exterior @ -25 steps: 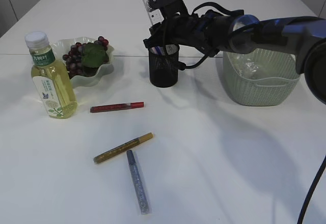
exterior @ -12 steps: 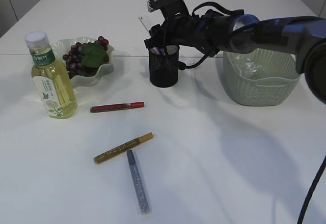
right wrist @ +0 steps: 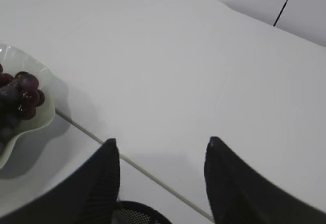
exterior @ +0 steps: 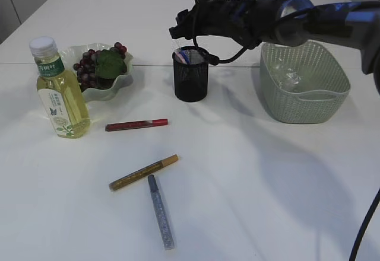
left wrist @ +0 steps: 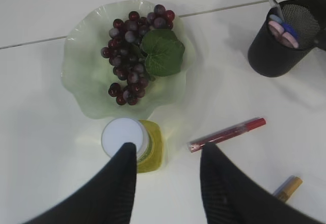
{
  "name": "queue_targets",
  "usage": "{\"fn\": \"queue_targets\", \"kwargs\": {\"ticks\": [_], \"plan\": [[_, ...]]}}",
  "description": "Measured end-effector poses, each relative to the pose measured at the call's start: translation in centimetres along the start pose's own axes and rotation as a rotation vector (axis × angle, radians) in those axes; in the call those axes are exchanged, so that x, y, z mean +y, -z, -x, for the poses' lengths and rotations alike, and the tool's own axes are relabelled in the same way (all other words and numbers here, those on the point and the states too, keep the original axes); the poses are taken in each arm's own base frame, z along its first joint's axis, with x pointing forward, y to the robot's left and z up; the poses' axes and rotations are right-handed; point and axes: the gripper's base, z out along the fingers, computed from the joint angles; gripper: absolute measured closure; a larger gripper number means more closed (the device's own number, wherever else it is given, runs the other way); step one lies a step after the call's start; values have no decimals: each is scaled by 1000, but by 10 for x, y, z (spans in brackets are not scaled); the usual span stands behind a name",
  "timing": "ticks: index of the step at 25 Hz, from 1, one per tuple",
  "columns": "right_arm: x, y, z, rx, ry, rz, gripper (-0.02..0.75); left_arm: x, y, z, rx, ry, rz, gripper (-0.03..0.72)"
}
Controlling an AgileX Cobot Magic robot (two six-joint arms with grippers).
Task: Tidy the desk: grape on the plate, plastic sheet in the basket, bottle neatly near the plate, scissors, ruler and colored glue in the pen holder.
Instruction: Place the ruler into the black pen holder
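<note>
Your right gripper (right wrist: 159, 183) has risen off the black mesh pen holder (exterior: 190, 75), jaws spread and empty; it now sits at six o'clock below them, scissors inside.

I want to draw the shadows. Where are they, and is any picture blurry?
Exterior view: soft grey shadows beside the pen holder and basket. Left wrist view: sharp on the grapes. Right wrist view: the dark fingers look a bit soft up close.

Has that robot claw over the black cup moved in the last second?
Yes. The right gripper has risen: it sat right at the pen holder's rim, and now hangs clear above it, near the picture's top edge.
</note>
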Motion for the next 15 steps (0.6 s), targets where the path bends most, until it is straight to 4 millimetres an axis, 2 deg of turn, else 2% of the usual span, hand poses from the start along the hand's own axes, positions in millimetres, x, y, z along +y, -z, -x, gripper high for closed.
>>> {"fn": "queue_targets", "kwargs": {"ticks": [7, 10, 15], "plan": [[-8, 13, 17, 13, -54, -34, 311, -1, 0, 0, 1, 5, -7, 381], [-16, 27, 32, 42, -123, -77, 312, -1, 0, 0, 2, 6, -9, 381], [-36, 64, 56, 189, -230, -201, 313, -1, 0, 0, 1, 6, -8, 381]]}}
